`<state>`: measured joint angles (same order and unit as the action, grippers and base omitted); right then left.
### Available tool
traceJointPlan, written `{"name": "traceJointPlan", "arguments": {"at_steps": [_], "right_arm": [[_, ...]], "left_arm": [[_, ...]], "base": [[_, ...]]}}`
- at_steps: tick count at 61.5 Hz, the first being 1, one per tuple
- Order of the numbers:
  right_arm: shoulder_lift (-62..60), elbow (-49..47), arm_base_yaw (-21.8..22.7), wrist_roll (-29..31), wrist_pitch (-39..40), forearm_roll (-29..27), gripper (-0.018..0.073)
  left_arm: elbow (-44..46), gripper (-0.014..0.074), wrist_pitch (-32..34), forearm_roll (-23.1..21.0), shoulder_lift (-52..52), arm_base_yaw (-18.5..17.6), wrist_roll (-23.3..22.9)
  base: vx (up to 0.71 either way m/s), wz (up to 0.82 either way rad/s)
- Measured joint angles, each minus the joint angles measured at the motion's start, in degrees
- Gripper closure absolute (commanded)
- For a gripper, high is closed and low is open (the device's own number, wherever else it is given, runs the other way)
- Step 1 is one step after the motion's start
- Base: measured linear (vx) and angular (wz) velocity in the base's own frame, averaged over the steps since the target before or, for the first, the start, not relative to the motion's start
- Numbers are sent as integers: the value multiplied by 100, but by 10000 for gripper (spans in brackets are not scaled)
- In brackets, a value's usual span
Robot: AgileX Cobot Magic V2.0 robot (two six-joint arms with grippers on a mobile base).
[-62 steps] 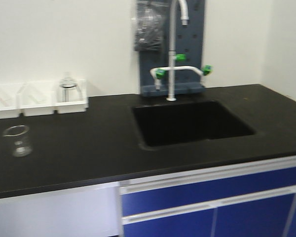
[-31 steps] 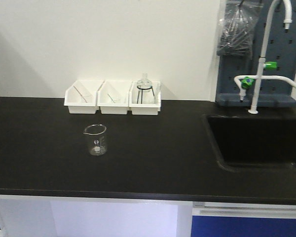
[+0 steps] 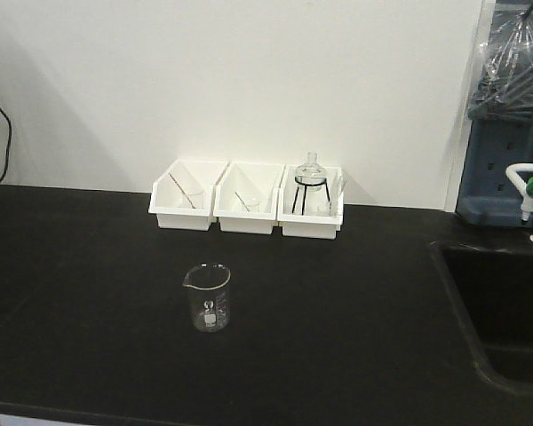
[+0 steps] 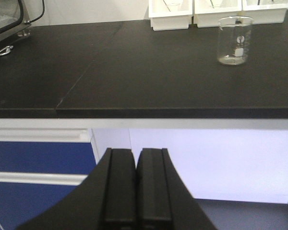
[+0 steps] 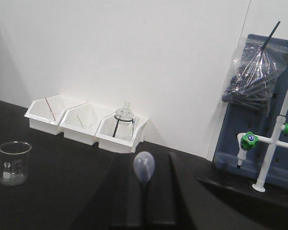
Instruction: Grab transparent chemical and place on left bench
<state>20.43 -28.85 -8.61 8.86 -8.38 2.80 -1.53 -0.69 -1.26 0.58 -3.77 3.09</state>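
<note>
The transparent chemical (image 5: 144,165) sits in the right claw (image 5: 144,173). The jaws are closed on its thin stem, and its whitish bulb stands up just past their tips. The stem runs down into the dark gap between the pads, and I cannot tell how much of it is gripped.

I judge it very light, made of soft smooth plastic. The bulb would squash under pressure and push out any contents, and the stem would bend. The stem just under the bulb is the sound place to hold, with only gentle force, and it should be laid down flat so it cannot roll or tip.

The left claw (image 4: 136,154) is closed on nothing and hangs higher than the table's front edge.

Beyond the right claw lies the left table (image 5: 62,187), black and matte, with an empty-looking beaker (image 5: 13,163) to the left. Three white bins (image 3: 246,211) stand against the wall, and a round flask (image 3: 310,182) is in the right-hand one.

A second ago the front view was centred on the sink (image 3: 506,311). The sink has since slid to the right edge, and the bins and beaker have come to the middle. I take it the base has swung leftward.
</note>
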Motion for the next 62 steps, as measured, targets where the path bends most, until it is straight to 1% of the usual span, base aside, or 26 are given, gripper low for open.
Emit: {"name": "traceJointPlan", "arguments": {"at_steps": [31, 62], "right_arm": [[0, 0, 0, 0, 0, 0, 564], [0, 0, 0, 0, 0, 0, 564]], "left_arm": [[0, 600, 0, 0, 0, 0, 0], [0, 600, 0, 0, 0, 0, 0]], "base": [[29, 0], [13, 1]]}}
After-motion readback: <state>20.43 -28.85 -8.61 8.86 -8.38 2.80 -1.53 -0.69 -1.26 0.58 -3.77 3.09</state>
